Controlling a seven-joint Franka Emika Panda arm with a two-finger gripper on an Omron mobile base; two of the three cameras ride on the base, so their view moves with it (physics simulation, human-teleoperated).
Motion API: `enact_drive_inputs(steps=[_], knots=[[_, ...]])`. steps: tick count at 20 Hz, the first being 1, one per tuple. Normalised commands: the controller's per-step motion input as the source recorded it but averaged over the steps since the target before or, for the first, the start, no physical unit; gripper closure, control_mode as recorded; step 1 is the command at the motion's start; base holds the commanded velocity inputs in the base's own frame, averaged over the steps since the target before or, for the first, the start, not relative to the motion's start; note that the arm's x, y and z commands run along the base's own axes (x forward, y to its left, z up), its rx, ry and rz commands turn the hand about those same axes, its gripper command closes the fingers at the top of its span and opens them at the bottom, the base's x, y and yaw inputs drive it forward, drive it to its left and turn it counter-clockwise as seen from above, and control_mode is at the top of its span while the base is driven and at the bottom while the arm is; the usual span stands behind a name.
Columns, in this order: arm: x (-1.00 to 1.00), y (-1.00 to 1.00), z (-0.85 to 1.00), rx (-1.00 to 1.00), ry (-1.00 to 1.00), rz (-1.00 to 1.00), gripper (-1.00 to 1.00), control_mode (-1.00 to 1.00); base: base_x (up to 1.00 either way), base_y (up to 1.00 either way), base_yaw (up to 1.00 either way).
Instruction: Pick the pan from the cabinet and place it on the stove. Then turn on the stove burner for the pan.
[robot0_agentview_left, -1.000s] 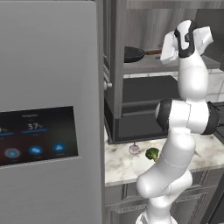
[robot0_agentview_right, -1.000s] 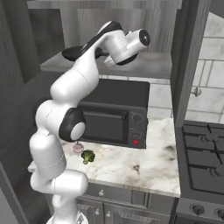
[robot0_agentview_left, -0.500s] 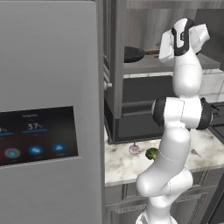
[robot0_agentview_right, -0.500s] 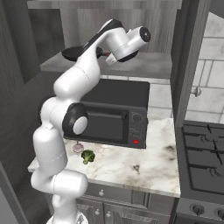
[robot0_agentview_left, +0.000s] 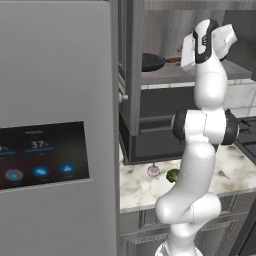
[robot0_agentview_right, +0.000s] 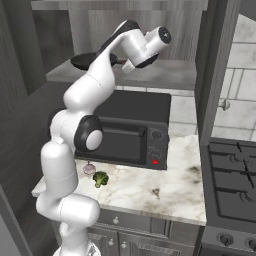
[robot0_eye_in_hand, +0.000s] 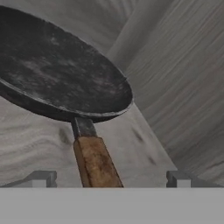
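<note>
1. Since a moment ago, the arm has been stretched up taller toward the pan (robot0_eye_in_hand: 61, 74).
2. The gripper (robot0_eye_in_hand: 107, 179) is opened wide around the wooden handle (robot0_eye_in_hand: 96, 164).
3. The pan is kept on the cabinet (robot0_eye_in_hand: 183, 87) shelf.
4. It is judged heavy and stiff; the handle should be grabbed.

Hand view: pan (robot0_eye_in_hand: 61, 74) blocks the shelf from 9 to 12 o'clock. Its wooden handle (robot0_eye_in_hand: 96, 162) runs to 6 o'clock, between the wide-apart fingertips (robot0_eye_in_hand: 41, 178). Bare shelf at 5 o'clock; cabinet (robot0_eye_in_hand: 183, 87) wall beyond.

black speckled pan (robot0_eye_in_hand: 61, 74), reddish-brown handle; grey wood-grain cabinet (robot0_eye_in_hand: 183, 87); white marbled counter (robot0_agentview_right: 150, 187).
</note>
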Motion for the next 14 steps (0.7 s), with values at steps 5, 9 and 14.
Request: enact_drive_inputs(steps=[5, 9, 14], knots=[[0.06, 0.00, -0.22, -0.04, 0.01, 0.00, -1.00, -1.00, 0.00, 0.00, 0.00], [0.01, 0.00, -0.33, -0.02, 0.11, 0.00, -1.00, -1.00, 0.00, 0.00, 0.00], [0.00, 0.00, -0.34, -0.02, 0.14, 0.00, -1.00, -1.00, 0.00, 0.00, 0.00]])
